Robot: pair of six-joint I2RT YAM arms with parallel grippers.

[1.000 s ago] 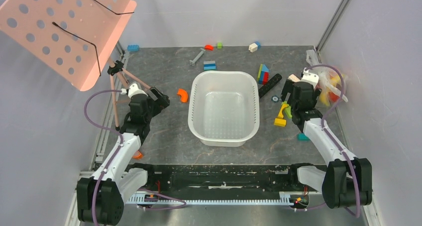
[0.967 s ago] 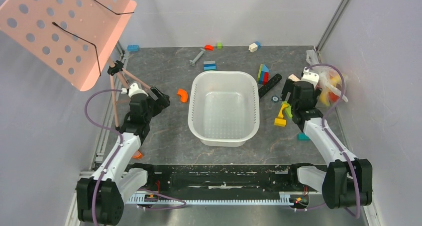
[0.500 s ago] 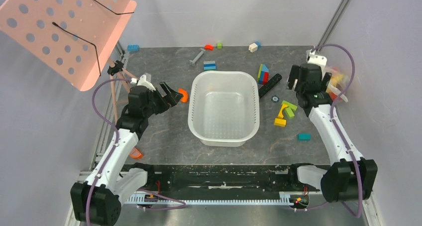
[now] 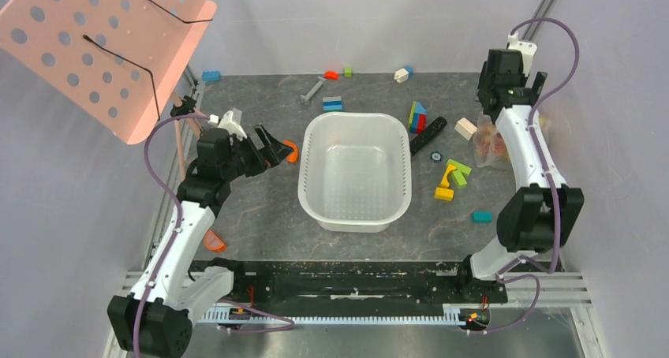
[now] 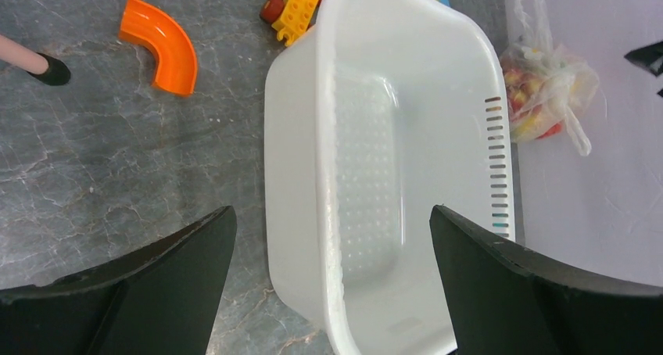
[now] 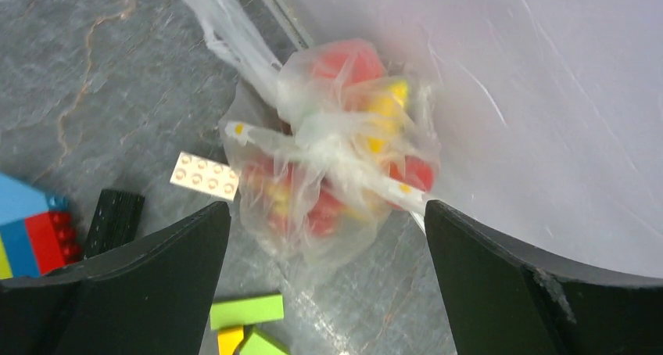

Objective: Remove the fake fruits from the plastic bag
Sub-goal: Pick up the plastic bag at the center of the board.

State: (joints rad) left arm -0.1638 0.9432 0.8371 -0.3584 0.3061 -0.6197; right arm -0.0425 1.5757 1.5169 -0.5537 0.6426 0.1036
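Note:
The plastic bag (image 4: 487,143) lies crumpled on the table against the right wall, knotted handles on top. It also shows in the right wrist view (image 6: 336,159) and far off in the left wrist view (image 5: 547,85). The fake fruits (image 6: 352,66) sit inside it as red and yellow shapes behind the film. My right gripper (image 4: 511,98) (image 6: 324,214) is open and empty, held high above the bag with its jaws spread to either side of it. My left gripper (image 4: 272,149) (image 5: 332,214) is open and empty, above the left wall of the white basin (image 4: 304,180).
The white basin (image 5: 328,175) holds nothing. A flat orange curved piece (image 4: 290,151) lies left of it. Toy blocks (image 4: 451,178), a black bar (image 4: 427,135) and a beige brick (image 4: 465,128) lie between the basin and the bag. A pink perforated stand (image 4: 102,42) stands at the far left.
My right arm has risen and swung back toward the far right corner, now over the bag. My left gripper has lifted and moved right to the basin's left wall.

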